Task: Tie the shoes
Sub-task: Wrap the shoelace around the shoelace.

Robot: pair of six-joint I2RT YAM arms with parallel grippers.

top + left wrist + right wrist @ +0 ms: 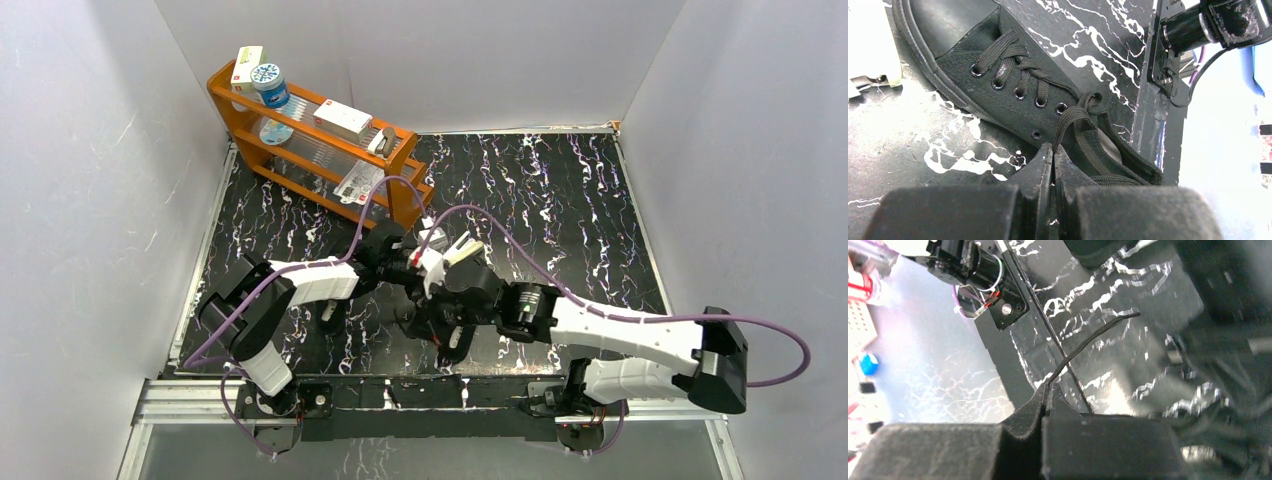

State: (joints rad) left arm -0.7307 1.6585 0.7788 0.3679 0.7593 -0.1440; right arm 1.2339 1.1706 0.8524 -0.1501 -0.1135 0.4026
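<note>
In the left wrist view a black low-top shoe [1013, 75] lies on the marbled table, toe toward the upper left, with its laces crossed through the eyelets. A flat lace [1073, 120] runs from a loose knot down into my left gripper [1054, 149], which is shut on it. My right gripper [1049, 387] is shut on a thin lace end [1098, 332] that stretches up and to the right. The shoe beside it is only a dark blur. From above, both grippers [412, 266] [440, 300] meet at the table's middle and partly cover one shoe.
An orange rack [320, 140] holding boxes and a bottle stands at the back left. A white object [870, 50] sits just left of the shoe's toe. White walls enclose the table on three sides. An arm's base sits at the table's edge to the upper right.
</note>
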